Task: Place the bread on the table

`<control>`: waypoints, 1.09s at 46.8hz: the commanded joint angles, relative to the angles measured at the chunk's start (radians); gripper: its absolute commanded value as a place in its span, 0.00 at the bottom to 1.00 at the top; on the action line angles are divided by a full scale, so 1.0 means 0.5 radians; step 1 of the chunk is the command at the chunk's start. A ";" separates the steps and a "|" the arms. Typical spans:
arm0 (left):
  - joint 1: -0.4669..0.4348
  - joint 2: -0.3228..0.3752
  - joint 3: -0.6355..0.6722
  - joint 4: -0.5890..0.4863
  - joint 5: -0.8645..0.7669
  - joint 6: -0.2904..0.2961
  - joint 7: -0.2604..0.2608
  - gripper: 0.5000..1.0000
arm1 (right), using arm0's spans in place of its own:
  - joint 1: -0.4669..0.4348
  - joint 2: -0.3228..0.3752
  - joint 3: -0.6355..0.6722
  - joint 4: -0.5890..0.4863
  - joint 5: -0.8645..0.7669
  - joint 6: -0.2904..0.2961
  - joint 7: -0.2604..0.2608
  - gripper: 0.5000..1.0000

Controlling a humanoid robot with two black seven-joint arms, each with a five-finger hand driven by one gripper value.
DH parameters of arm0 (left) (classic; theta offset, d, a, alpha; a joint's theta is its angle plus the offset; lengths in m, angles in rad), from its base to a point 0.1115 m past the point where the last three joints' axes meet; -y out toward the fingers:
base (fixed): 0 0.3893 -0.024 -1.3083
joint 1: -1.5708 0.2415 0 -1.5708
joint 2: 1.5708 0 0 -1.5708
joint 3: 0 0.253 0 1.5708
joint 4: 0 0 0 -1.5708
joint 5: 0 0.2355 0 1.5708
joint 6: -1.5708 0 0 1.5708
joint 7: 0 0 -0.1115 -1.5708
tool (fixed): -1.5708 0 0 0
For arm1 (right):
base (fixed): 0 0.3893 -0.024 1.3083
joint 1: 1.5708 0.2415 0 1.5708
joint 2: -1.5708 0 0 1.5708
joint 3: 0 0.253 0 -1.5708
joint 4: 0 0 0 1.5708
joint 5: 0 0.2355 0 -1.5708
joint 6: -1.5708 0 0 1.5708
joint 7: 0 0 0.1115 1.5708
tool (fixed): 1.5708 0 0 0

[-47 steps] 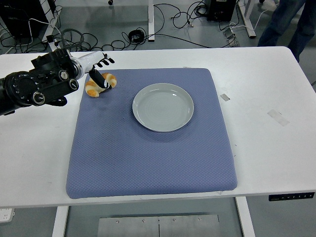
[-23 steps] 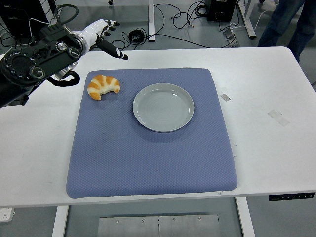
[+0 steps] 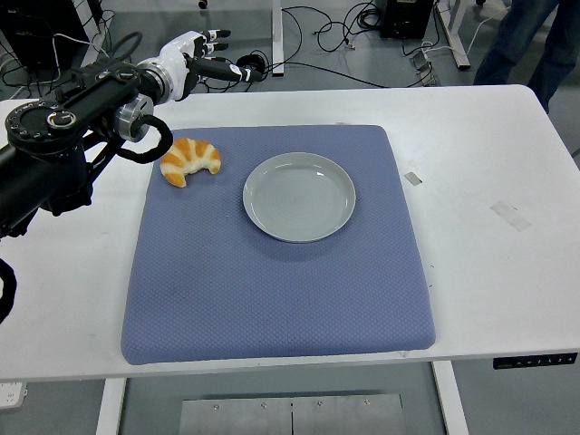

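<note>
The bread, a golden croissant (image 3: pixel 189 159), lies on the blue mat (image 3: pixel 272 272) near its far left corner, left of the grey plate (image 3: pixel 299 196). My left hand (image 3: pixel 207 62) is raised above and behind the croissant, past the table's far edge in the picture. Its fingers are spread and hold nothing. The black left arm (image 3: pixel 63 136) reaches in from the left edge. The right arm is out of view.
The blue mat covers the middle of the white table (image 3: pixel 498 181). Two small pieces of tape (image 3: pixel 510 214) lie on the table right of the mat. A person's legs (image 3: pixel 526 41) show at the top right. Cables lie on the floor behind.
My left hand has let go of the croissant and risen up and away from it towards the far side. The croissant stays on the mat.
</note>
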 commanded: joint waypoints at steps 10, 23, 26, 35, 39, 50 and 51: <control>0.164 -0.069 -0.281 0.025 -0.007 -0.077 -0.012 0.96 | 0.000 0.000 0.001 0.000 0.000 0.000 0.000 1.00; 0.220 -0.054 -0.282 0.160 -0.194 -0.179 -0.537 0.96 | 0.000 0.000 0.001 0.000 0.000 0.000 0.000 1.00; 0.223 -0.057 -0.245 0.169 -0.253 -0.191 -0.543 0.96 | 0.000 0.000 0.001 0.000 0.000 0.000 0.000 1.00; 0.263 -0.057 -0.260 0.206 -0.467 -0.203 -0.586 0.96 | 0.000 0.000 0.001 0.000 0.000 0.000 0.000 1.00; 0.253 -0.063 -0.266 0.292 -0.599 -0.200 -0.681 0.96 | 0.000 0.000 0.001 0.000 0.000 0.000 0.000 1.00; 0.235 -0.106 -0.266 0.433 -0.845 -0.154 -0.785 0.96 | 0.000 0.000 0.001 0.000 0.000 0.000 0.000 1.00; 0.235 -0.118 -0.269 0.439 -0.845 -0.136 -0.785 0.96 | 0.000 0.000 0.001 0.000 0.000 0.000 0.000 1.00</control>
